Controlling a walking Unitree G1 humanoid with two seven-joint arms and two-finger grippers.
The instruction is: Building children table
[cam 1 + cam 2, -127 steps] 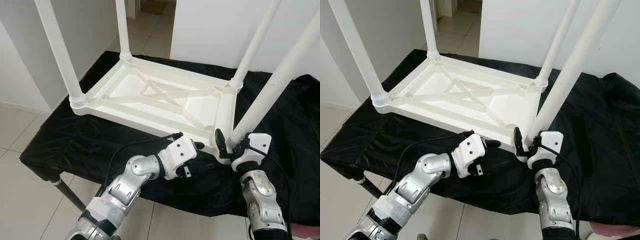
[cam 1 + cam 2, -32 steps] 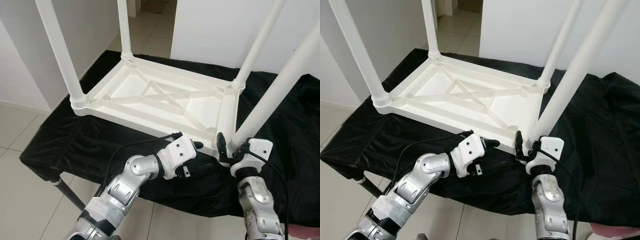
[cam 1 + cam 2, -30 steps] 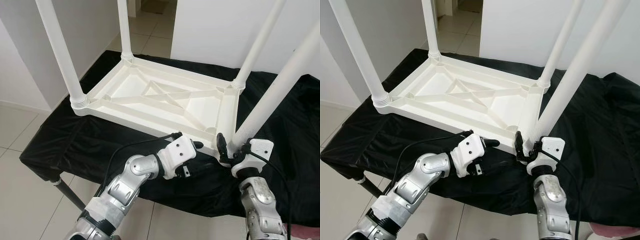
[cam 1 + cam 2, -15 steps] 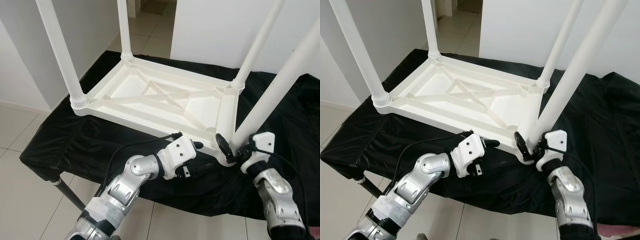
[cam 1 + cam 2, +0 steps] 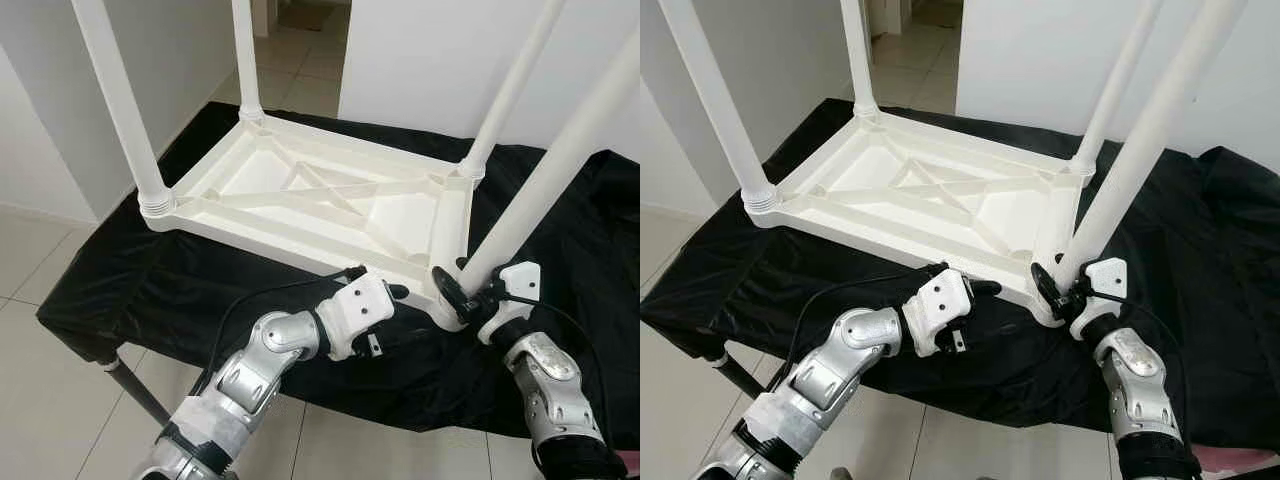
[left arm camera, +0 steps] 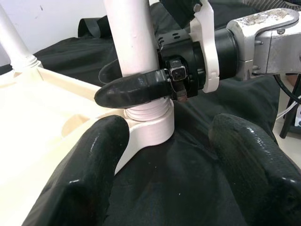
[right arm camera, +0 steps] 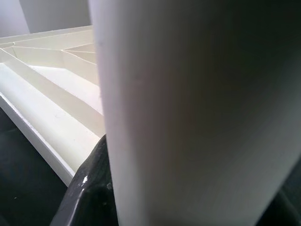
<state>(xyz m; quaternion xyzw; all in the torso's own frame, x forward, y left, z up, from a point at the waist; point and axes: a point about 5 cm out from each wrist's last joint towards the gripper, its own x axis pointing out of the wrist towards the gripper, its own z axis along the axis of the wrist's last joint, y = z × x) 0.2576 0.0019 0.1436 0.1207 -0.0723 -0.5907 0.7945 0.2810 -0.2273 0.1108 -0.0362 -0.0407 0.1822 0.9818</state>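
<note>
Four white legs stand up from a white plastic children's table (image 5: 320, 195) that lies upside down on a bench draped in black cloth (image 5: 150, 290). On the left, the near-left leg (image 5: 118, 100) rises from a ribbed collar at its corner, and the far-left leg (image 5: 245, 55) stands behind it by an open doorway with a tiled floor (image 5: 310, 60). The underside of the top shows crossed ribs between the corners.

The left tool (image 6: 171, 155) sits just in front of the near edge of the table top, low over the cloth, its two black fingers (image 6: 94, 165) spread apart and released, with nothing between them; one finger lies close under the rim of the near-right corner.

Farther right, the far-right leg (image 5: 505, 95) stands at its corner, and the near-right leg (image 5: 560, 160) leans slightly outward from its ribbed socket. The right tool (image 5: 458, 290) is clenched on the near-right leg just above that socket, one black finger (image 6: 136, 88) crossing the front of the tube and the other partly hidden behind it. From the right wrist, the tube (image 7: 197, 113) stands very close, with the ribbed underside beyond it.
</note>
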